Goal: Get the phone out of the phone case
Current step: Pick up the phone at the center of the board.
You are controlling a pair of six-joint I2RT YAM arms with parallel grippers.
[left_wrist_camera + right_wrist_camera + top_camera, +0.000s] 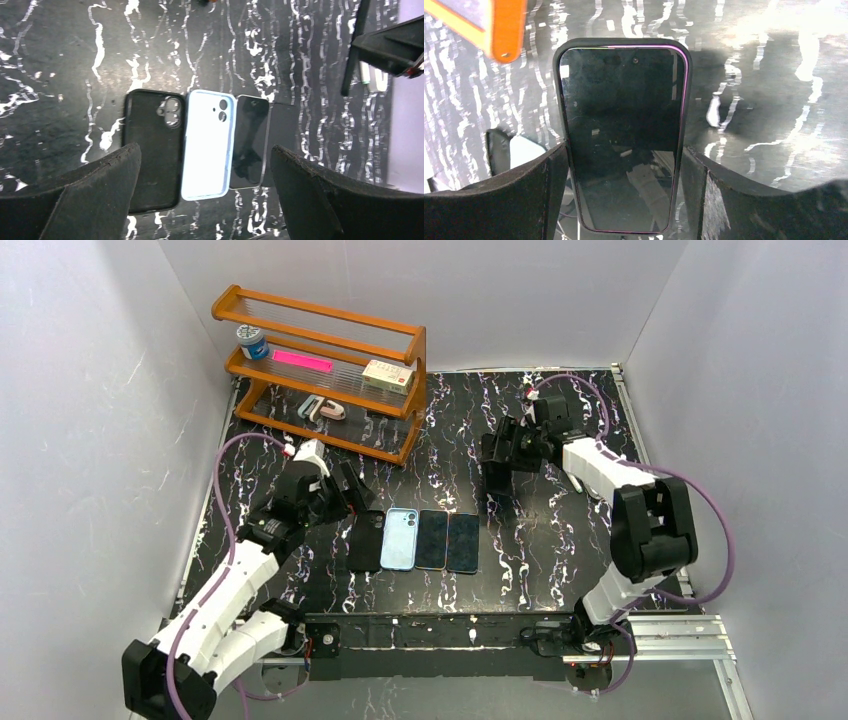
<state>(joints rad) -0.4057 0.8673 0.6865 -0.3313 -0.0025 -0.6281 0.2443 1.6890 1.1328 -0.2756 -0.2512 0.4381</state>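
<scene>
My right jaws grip the cased phone [621, 135] by its long edges, presenting it for stripping; left jaws gape, empty.

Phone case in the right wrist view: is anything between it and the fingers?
Nothing visible. The right fingers press straight on both long sides of the case, with the phone inside.

Print on shelf box [388, 374] illegibly small
</scene>
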